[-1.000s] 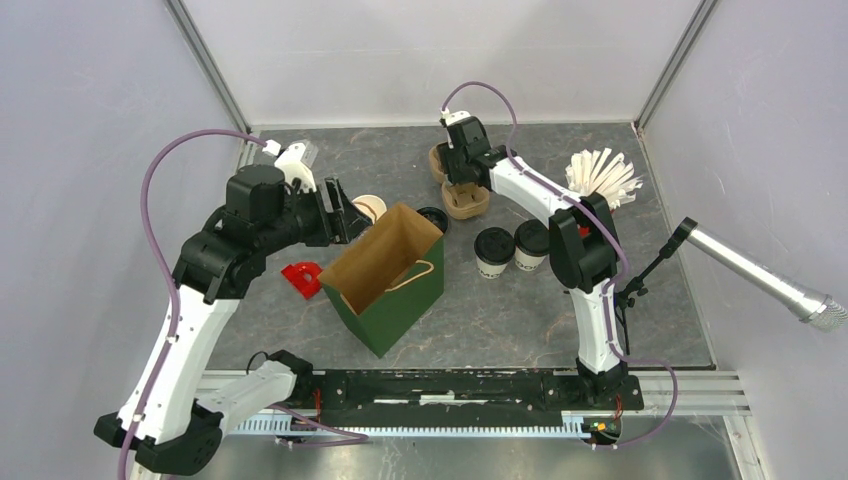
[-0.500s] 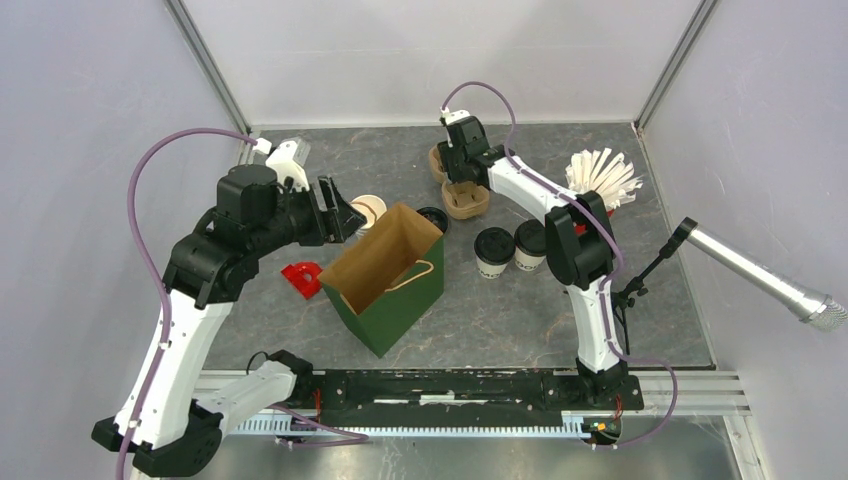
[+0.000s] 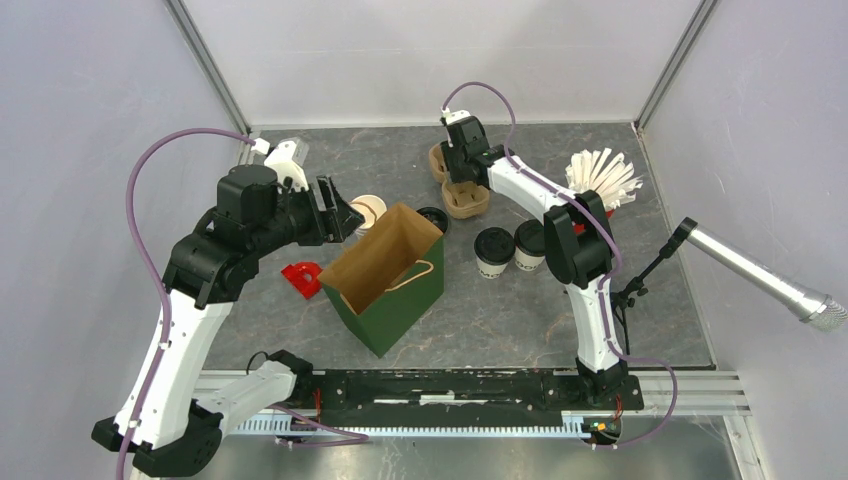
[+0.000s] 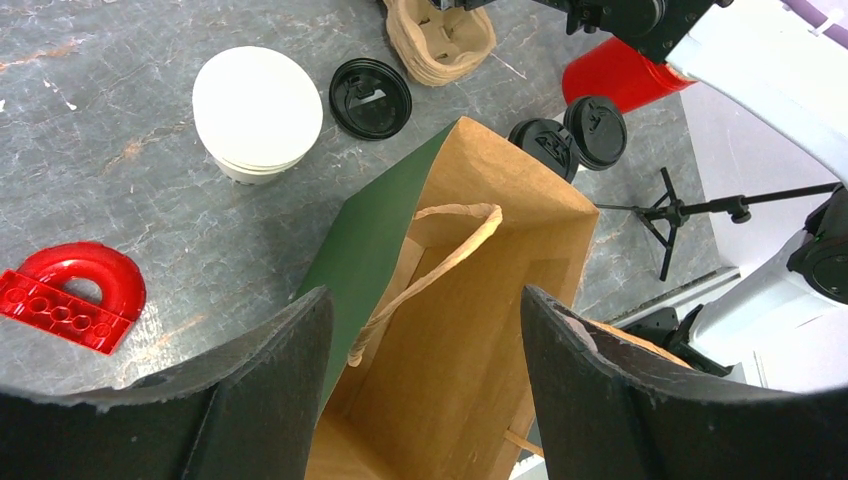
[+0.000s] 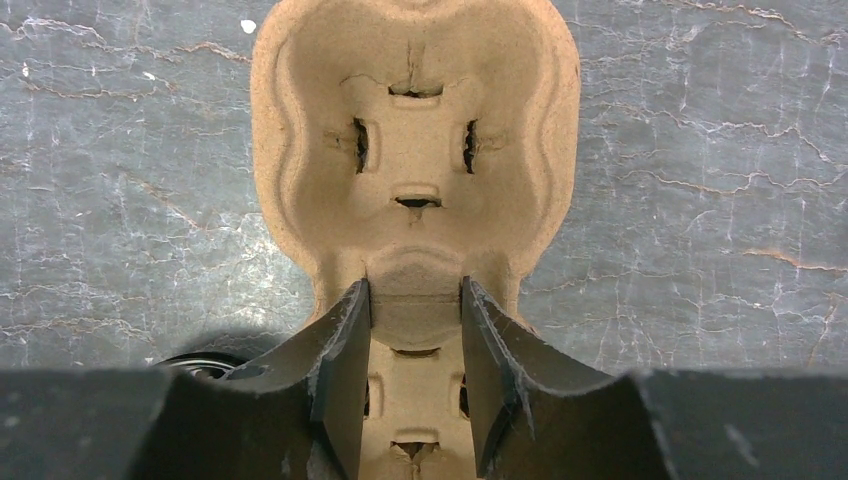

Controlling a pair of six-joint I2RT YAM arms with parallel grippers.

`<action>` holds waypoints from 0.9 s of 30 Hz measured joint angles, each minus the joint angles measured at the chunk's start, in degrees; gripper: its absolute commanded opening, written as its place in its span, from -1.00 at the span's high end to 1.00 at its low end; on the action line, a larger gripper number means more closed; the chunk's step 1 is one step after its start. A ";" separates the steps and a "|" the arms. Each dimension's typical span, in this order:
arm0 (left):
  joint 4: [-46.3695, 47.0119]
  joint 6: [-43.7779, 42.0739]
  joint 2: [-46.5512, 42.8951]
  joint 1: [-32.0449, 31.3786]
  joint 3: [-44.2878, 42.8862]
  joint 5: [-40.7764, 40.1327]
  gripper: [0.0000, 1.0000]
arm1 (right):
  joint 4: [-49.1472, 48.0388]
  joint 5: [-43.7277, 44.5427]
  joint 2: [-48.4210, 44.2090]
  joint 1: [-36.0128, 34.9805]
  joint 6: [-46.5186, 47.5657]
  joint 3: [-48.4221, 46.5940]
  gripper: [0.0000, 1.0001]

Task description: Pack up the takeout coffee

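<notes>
Barely begun, I judge: the takeout coffee point(image 3: 493, 250) stands lidded on the table point(image 3: 500, 310) beside the open green paper bag point(image 4: 370, 240), while the right pincer point(image 5: 415, 300) nips the middle of the pulp cup carrier point(image 5: 415, 130) and the left pincer point(image 4: 422, 295) hangs wide open, empty, above the bag.

Fingers on the cup tray
The right gripper point(image 5: 414, 292) hugs the middle bump of the brown cup tray point(image 5: 415, 130), one finger tight on each side. The rest lies ahead, on the grey table point(image 5: 700, 150).
</notes>
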State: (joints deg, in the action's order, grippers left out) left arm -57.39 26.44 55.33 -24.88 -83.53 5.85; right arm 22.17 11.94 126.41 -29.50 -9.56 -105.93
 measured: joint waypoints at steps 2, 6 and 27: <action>-0.02 0.02 0.00 0.00 0.00 -0.26 -0.50 | 0.02 0.00 0.00 0.04 -0.02 -0.04 0.26; -0.52 0.02 -0.02 0.00 0.00 -1.33 -0.50 | 0.22 -0.02 -0.02 0.11 -0.02 -0.13 0.26; -3.43 0.02 -0.96 0.00 0.00 -4.13 -0.52 | 3.32 -4.11 -2.73 3.17 -5.68 0.70 0.16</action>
State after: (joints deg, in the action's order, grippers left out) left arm -60.82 26.46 54.37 -24.88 -83.53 1.72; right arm 25.50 7.84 123.68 -26.33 -15.25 -105.23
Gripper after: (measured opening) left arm 0.758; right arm 0.421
